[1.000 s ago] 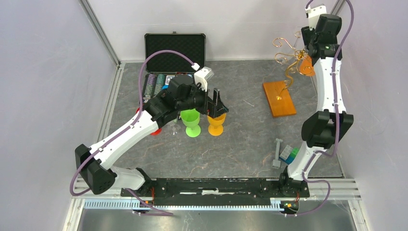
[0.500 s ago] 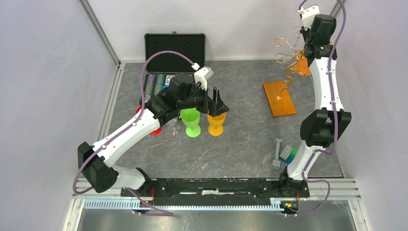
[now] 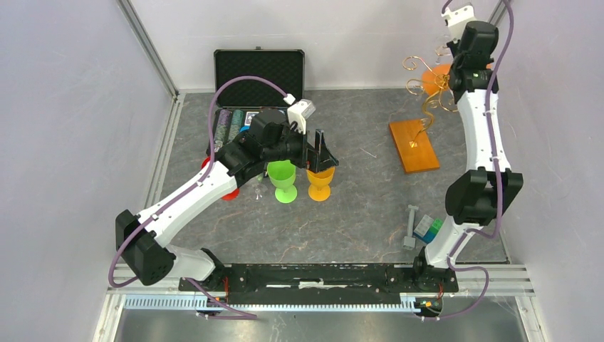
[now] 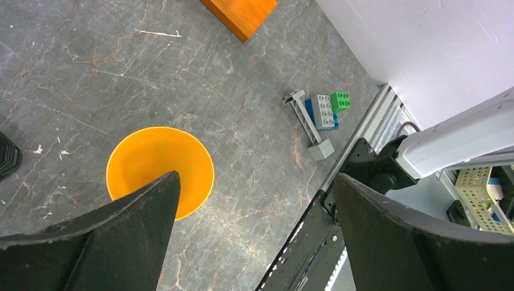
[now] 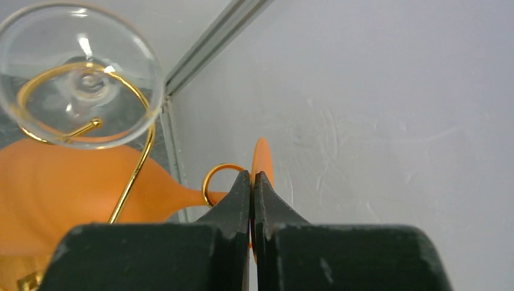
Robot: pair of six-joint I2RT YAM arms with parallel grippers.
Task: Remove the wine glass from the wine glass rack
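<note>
The right gripper (image 5: 253, 182) pinches the thin foot of the orange wine glass (image 5: 73, 182). The glass's stem lies at a small gold loop of the wine glass rack (image 3: 414, 144), up by the pale wall (image 5: 394, 91) in the far right corner. The left gripper (image 4: 254, 182) hangs spread above an orange cup (image 4: 159, 159) on the grey marbled table (image 3: 356, 214).

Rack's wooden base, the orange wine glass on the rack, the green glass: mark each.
wooden base (image 3: 413, 146), top view, its top face.
orange wine glass (image 5: 60, 194), right wrist view, its bowl.
green glass (image 3: 283, 176), top view, its bowl.
</note>
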